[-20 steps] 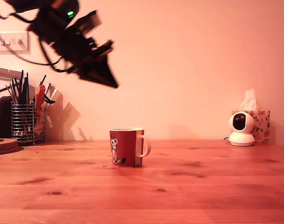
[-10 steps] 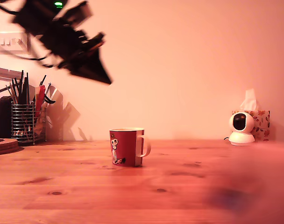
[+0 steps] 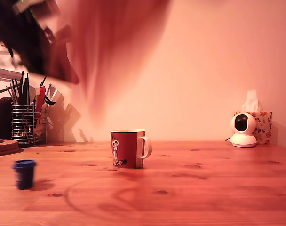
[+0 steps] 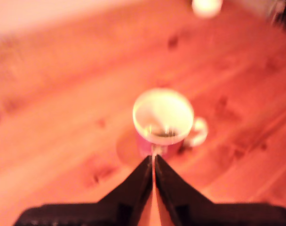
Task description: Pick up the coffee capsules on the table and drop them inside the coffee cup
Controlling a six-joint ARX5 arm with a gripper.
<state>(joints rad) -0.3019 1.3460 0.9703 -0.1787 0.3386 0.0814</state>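
Black claw (image 4: 153, 160) has its two fingers pressed almost together with nothing between them, high up and, in the exterior view, to the left of the red mug with white handle (image 3: 129, 148). On the reddish-brown wooden table (image 3: 204, 188), a dark blue capsule (image 3: 24, 173) stands well apart from the mug, toward the exterior view's left.

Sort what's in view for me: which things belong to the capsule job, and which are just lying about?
Job: blue capsule, red mug, table, claw.
Lying about: wire utensil holder, white camera, tissue box, wall switch.
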